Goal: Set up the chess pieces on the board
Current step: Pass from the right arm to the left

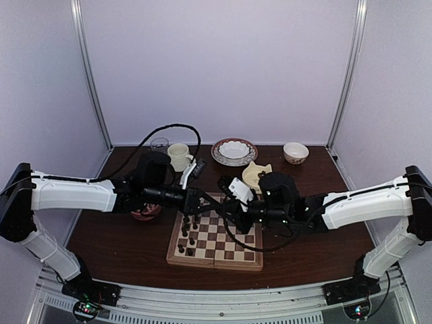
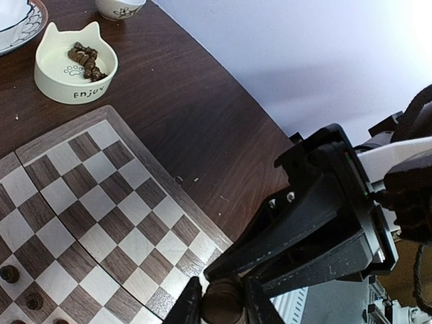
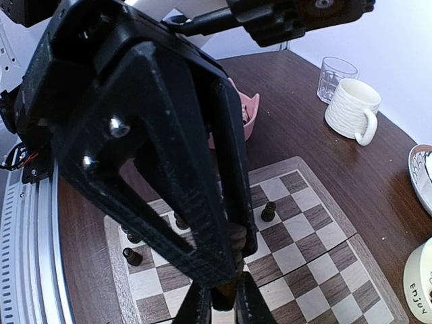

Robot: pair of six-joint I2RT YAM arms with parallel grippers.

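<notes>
The board (image 1: 216,237) lies in the middle of the table, with several dark chess pieces (image 1: 189,236) standing on its left side. Both arms meet above its far edge. My left gripper (image 2: 223,305) has its fingers pressed on both sides of a brown chess piece (image 2: 223,297). My right gripper (image 3: 223,305) is shut on the other end of that same piece (image 3: 228,291), and the left gripper's black body fills the right wrist view in front of it. Below, the board (image 3: 304,229) carries a few dark pieces (image 3: 268,211).
A cream cat-shaped bowl (image 1: 256,174) with small dark bits (image 2: 84,57) sits behind the board. A pink bowl (image 3: 248,111) is at the left. A white mug (image 1: 179,156), a glass (image 1: 159,144), a patterned plate (image 1: 234,152) and a small bowl (image 1: 295,152) line the back.
</notes>
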